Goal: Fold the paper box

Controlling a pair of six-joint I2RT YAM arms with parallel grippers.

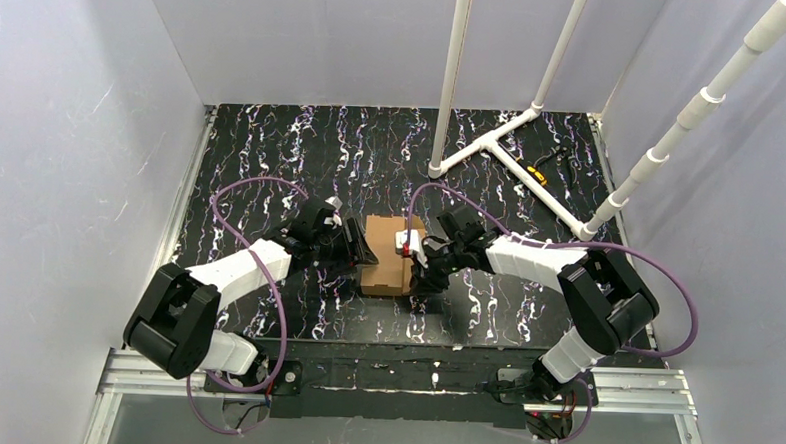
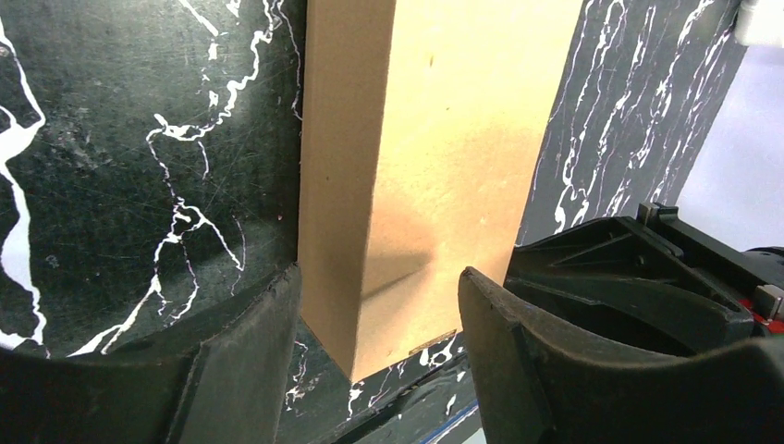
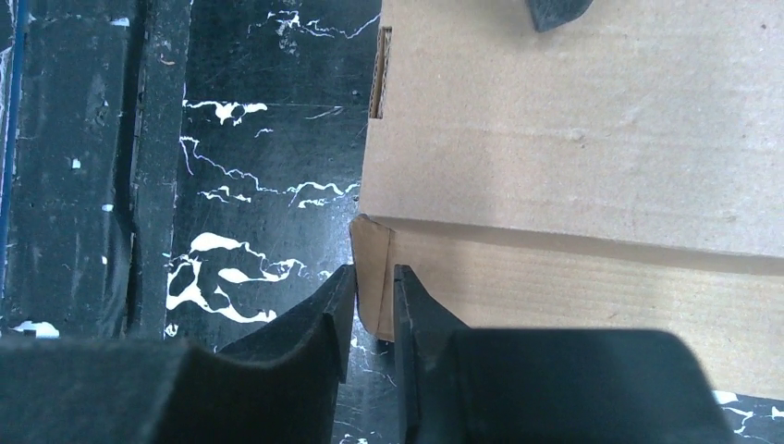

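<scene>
The paper box (image 1: 385,262) is a small brown cardboard mailer lying in the middle of the black marbled table. My left gripper (image 1: 361,249) is at the box's left side, open. In the left wrist view the box's near corner (image 2: 407,231) stands between the two fingers (image 2: 250,351) with gaps on both sides. My right gripper (image 1: 414,260) is at the box's right side. In the right wrist view it (image 3: 373,301) is part open around a small cardboard corner tab (image 3: 373,254) of the box (image 3: 573,120).
A white PVC pipe frame (image 1: 492,146) stands at the back right of the table. A small yellow and black tool (image 1: 538,172) lies beside it. Pale walls close in the table on three sides. An aluminium rail (image 1: 392,377) runs along the near edge.
</scene>
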